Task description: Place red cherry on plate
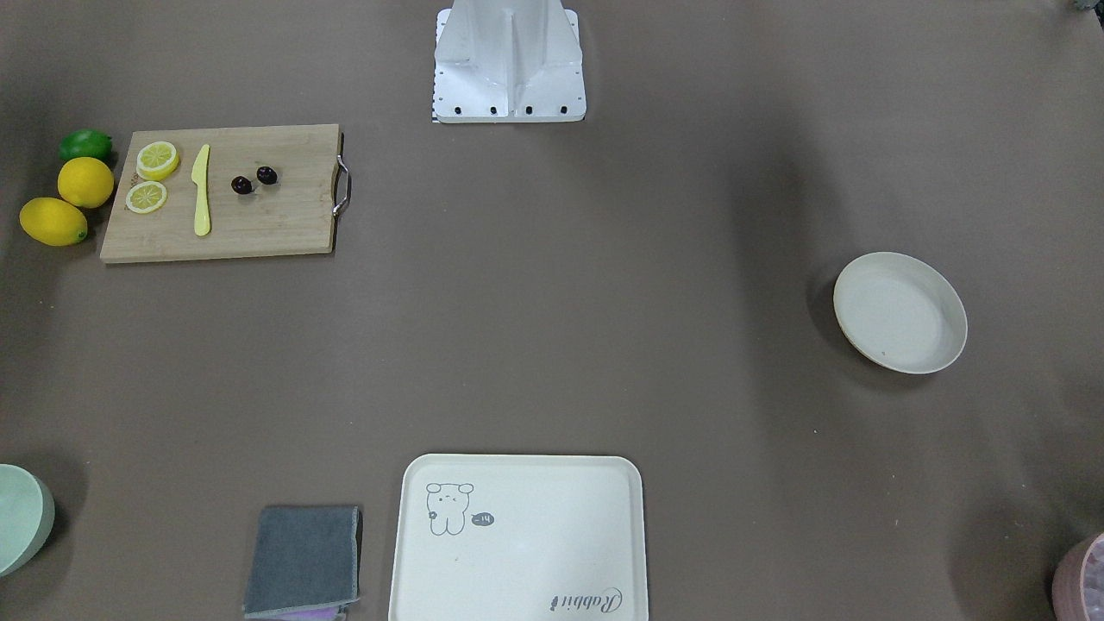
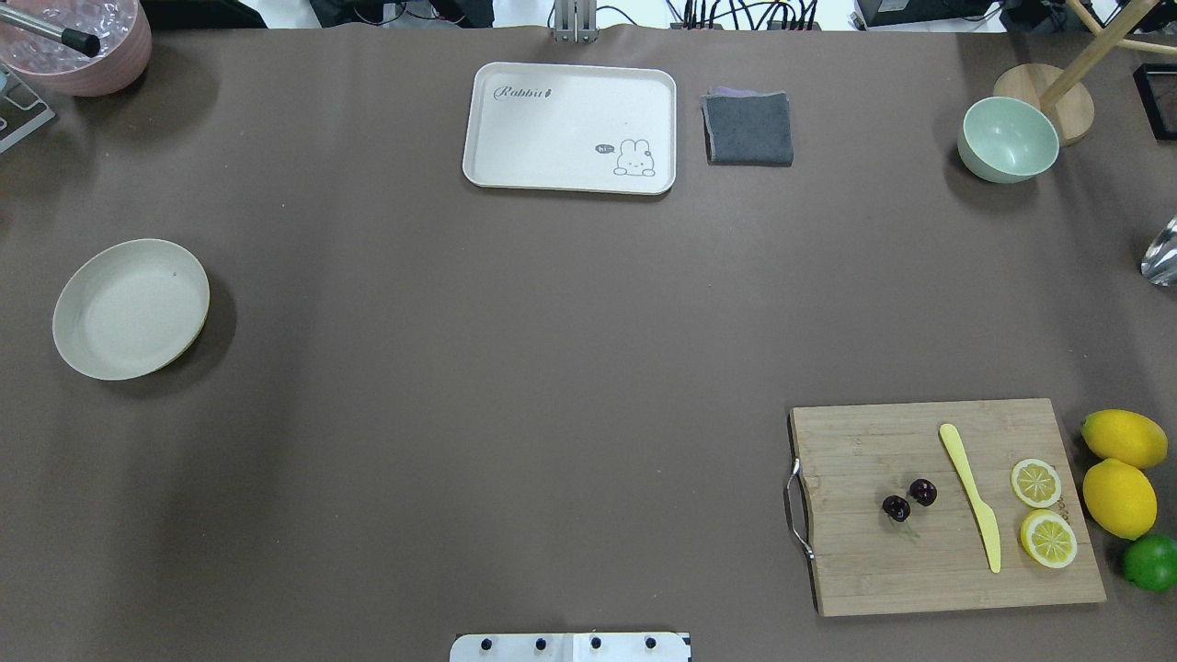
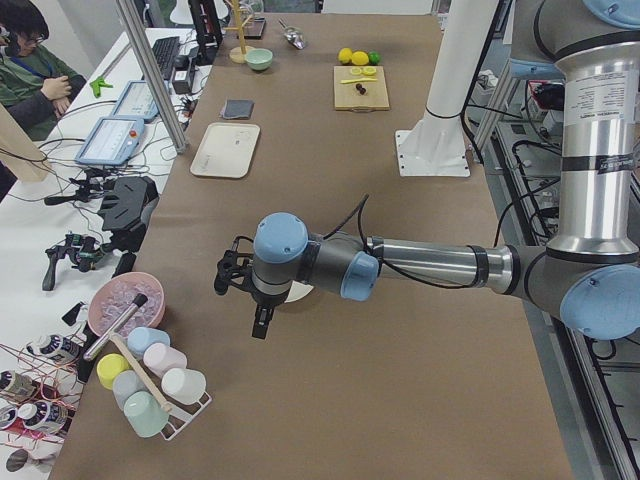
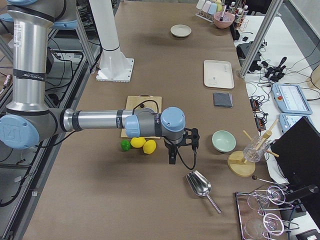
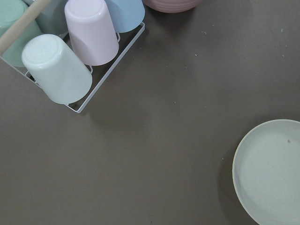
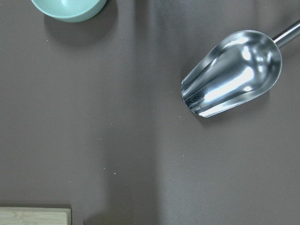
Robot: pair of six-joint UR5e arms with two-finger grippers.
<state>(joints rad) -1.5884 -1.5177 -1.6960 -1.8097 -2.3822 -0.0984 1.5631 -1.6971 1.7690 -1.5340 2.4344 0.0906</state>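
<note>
The red cherry (image 1: 254, 180) (image 2: 908, 500), a pair of tiny dark fruits, lies on a wooden cutting board (image 2: 947, 506) beside a yellow knife (image 2: 970, 495). The round cream plate (image 2: 131, 308) (image 1: 900, 312) sits empty far across the table; its rim also shows in the left wrist view (image 5: 272, 171). My left gripper (image 3: 262, 322) hangs above the table just beside the plate. My right gripper (image 4: 172, 156) hovers past the lemons (image 4: 144, 145), off the board's outer end. Both show only in side views, so I cannot tell whether they are open or shut.
Two lemon slices (image 2: 1044, 510) lie on the board; whole lemons (image 2: 1120, 469) and a lime (image 2: 1151, 562) flank it. A rabbit-print tray (image 2: 570, 127), grey cloth (image 2: 748, 128) and mint bowl (image 2: 1008, 139) line the far edge. A metal scoop (image 6: 232, 72) and a cup rack (image 5: 70, 56) lie at the table ends.
</note>
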